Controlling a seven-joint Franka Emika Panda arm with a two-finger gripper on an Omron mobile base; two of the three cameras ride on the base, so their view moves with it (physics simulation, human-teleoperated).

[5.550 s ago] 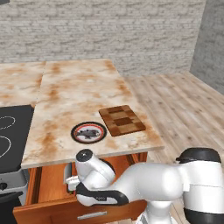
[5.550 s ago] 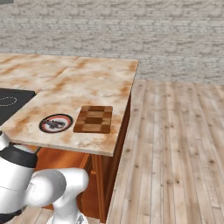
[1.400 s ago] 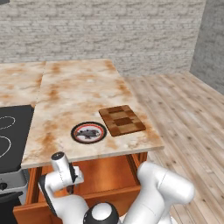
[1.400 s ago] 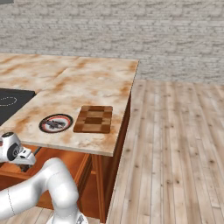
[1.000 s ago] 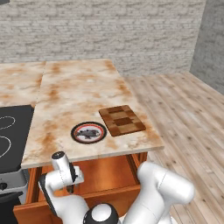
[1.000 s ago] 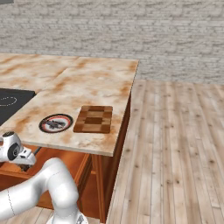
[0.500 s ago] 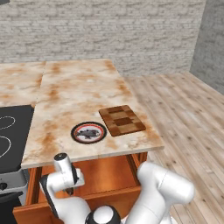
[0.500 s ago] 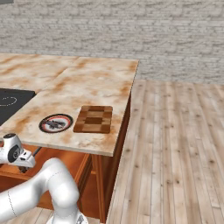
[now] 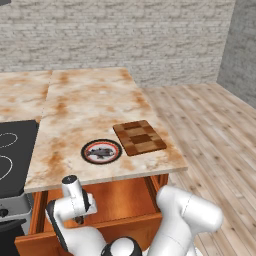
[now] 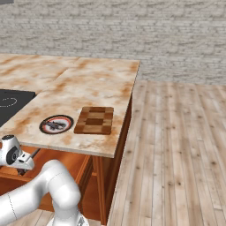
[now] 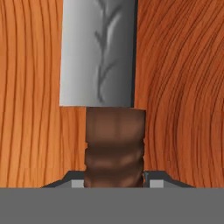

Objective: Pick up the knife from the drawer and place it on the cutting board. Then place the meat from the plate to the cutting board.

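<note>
- Gripper [image 11: 114, 177] down inside the open drawer [image 9: 120, 202], jaws narrowed onto the knife's brown handle, one tip at either side.
- Knife [image 11: 103, 65] lies flat on the drawer's wood floor, grey blade running to 12 o'clock in the hand view.
- On the counter [image 9: 90, 115], the board [image 9: 139, 137] sits just beside the plate [image 9: 101, 151], at its 3 o'clock.
- Meat [image 9: 102, 150] lies on the plate's centre.

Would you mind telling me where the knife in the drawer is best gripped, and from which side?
Take the knife by its brown ribbed handle, from above. It lies flat on the drawer floor, and the handle is narrower than the blade, so fingers fit either side.
</note>
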